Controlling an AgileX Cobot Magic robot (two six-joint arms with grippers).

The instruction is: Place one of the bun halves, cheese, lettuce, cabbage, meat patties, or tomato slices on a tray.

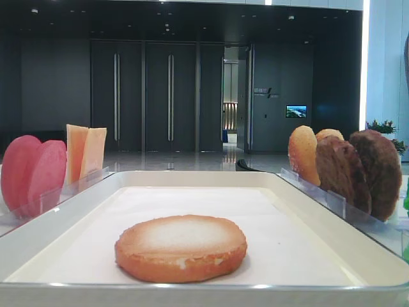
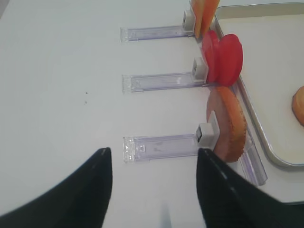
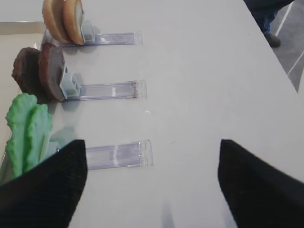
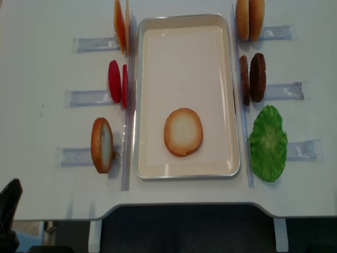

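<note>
Leftmost in the overhead frame, one bun half (image 4: 101, 145) stands on edge in its clear holder, while another bun half (image 4: 182, 132) lies flat, pale face up, low on the white tray (image 4: 184, 173). Both sets of black fingers (image 2: 102, 164) (image 3: 71, 161) stand wide, holding nothing.

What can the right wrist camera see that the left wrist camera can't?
Only the right wrist view shows the green lettuce, the meat patties and a pair of bun halves. Only the left wrist view shows the tomato slices, the cheese and a single standing bun half. Both show the white table, clear holders and open black jaws.
</note>
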